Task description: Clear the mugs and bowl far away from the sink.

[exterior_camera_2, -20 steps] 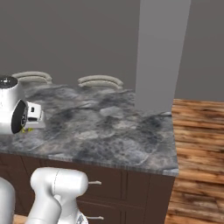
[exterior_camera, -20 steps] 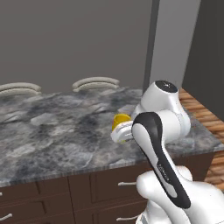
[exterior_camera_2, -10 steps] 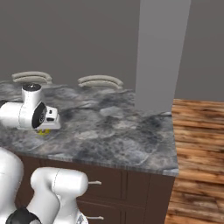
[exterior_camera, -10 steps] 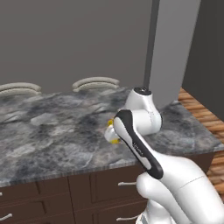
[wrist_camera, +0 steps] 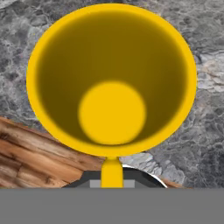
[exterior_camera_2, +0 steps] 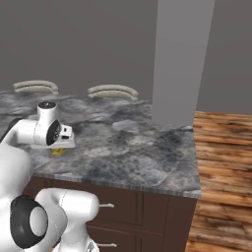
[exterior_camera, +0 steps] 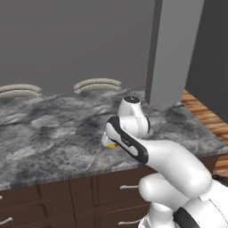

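- The mug (wrist_camera: 111, 78) is bright yellow, and the hand view looks straight down its open mouth to its flat round bottom; its handle (wrist_camera: 111, 173) runs down toward the tool at the lower edge.
- In the left base view a sliver of the same mug (exterior_camera: 111, 144) shows under the arm's wrist, low over the grey marbled counter (exterior_camera: 49, 133), near its front edge. In the right base view the mug (exterior_camera_2: 58, 151) peeks out beneath the white hand.
- I judge it rigid and light, with a smooth glazed look that could slip in a loose pinch. It would likely chip or crack if dropped on stone, so it wants a gentle set-down.
- The handle or the thin rim are the sensible places to hold; the body looks too wide for a narrow pinch.
- The tool (wrist_camera: 112, 181) has its jaws nearly together, and from how the handle runs into it I judge it clamped on that handle, though the fingertips themselves are hidden.
- Whether the mug's base touches the counter or hangs just above it I cannot tell.
- Held by the handle alone, the cup may swing or tilt if the wrist moves fast.
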You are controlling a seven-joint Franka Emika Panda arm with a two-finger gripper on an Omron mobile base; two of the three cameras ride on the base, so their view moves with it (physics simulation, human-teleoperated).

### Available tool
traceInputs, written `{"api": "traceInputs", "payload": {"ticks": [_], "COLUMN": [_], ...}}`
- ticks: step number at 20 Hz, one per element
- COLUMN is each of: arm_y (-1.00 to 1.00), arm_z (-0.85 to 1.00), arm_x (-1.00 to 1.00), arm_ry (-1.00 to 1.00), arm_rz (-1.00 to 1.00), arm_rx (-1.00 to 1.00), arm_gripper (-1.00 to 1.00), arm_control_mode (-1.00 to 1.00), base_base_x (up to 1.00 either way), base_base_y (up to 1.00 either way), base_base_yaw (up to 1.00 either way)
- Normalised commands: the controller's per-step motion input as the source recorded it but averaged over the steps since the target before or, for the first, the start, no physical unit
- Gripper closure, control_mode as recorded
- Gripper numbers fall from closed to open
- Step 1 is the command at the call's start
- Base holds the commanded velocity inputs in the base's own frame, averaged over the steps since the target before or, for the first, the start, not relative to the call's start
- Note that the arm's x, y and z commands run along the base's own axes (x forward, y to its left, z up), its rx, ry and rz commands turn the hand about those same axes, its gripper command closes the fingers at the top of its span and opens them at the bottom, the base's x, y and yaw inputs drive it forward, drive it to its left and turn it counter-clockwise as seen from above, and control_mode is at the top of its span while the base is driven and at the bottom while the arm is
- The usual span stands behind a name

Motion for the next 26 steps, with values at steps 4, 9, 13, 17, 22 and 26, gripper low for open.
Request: {"api": "traceInputs", "payload": {"ticks": [4, 9, 13, 17, 22, 26], "arm_y": [0.09, 0.17, 0.03, 0.01, 0.01, 0.01], "arm_z": [-0.48, -0.40, -0.36, -0.43, -0.27, -0.03], "arm_x": [0.32, 0.33, 0.21, 0.24, 0.12, 0.01], "arm_ry": [-0.01, -0.01, -0.04, -0.04, -0.04, -0.01], "arm_rz": [0.00, 0.00, 0.00, 0.00, 0.00, 0.00], "arm_rx": [-0.07, -0.05, -0.02, -0.02, 0.00, 0.00], "arm_gripper": [1.00, 1.00, 1.00, 1.00, 1.00, -1.00], "arm_control_mode": [-1.00, -1.00, -1.00, -1.00, -1.00, -1.00], "base_base_x": [0.00, 0.00, 0.00, 0.00, 0.00, 0.00], "base_base_y": [0.00, 0.00, 0.00, 0.00, 0.00, 0.00], "base_base_yaw": [0.00, 0.00, 0.00, 0.00, 0.00, 0.00]}}
